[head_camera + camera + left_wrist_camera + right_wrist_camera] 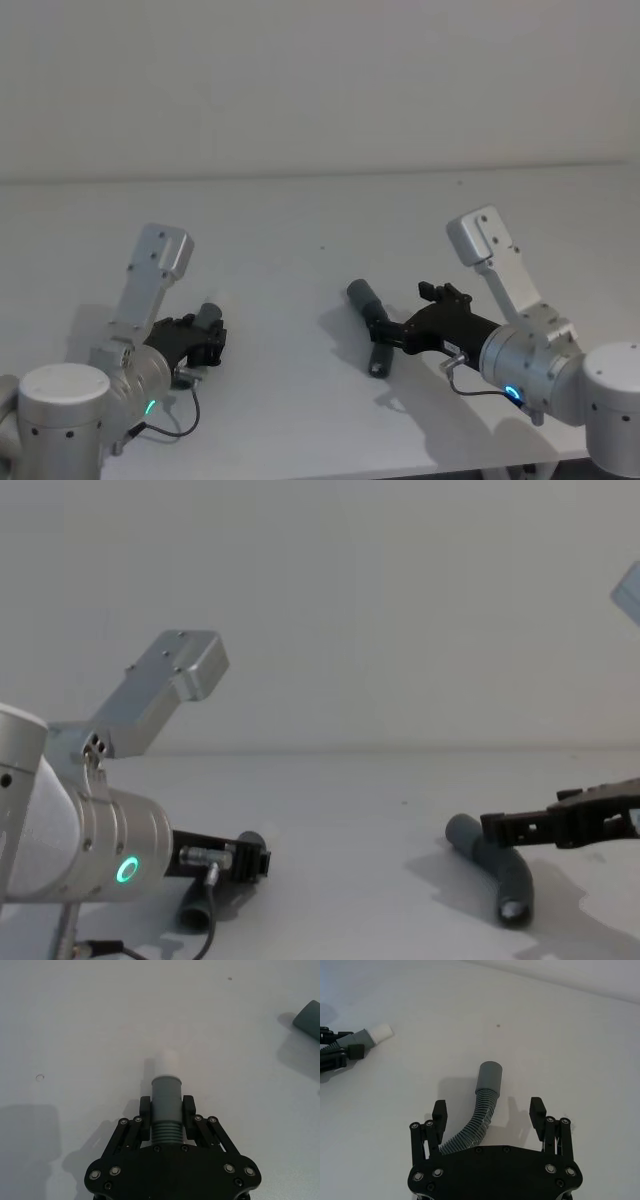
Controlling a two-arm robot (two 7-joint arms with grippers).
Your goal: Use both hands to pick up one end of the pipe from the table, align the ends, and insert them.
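Observation:
My left gripper (166, 1107) is shut on one dark grey pipe piece (165, 1095), low over the table (300, 220) at the front left. Its white tip (167, 1062) sticks out past the fingers. The left gripper (208, 338) also shows in the head view, and from the right wrist (342, 1050). The other pipe piece (372, 325) lies bent on the table right of centre, its grey socket mouth (489, 1074) pointing away. My right gripper (488, 1110) is open, one finger on each side of its ribbed section (479, 1120) and just above it (520, 827).
The white table runs back to a plain light wall. A small dark speck (498, 1025) marks the surface beyond the lying piece. Open surface lies between the two grippers.

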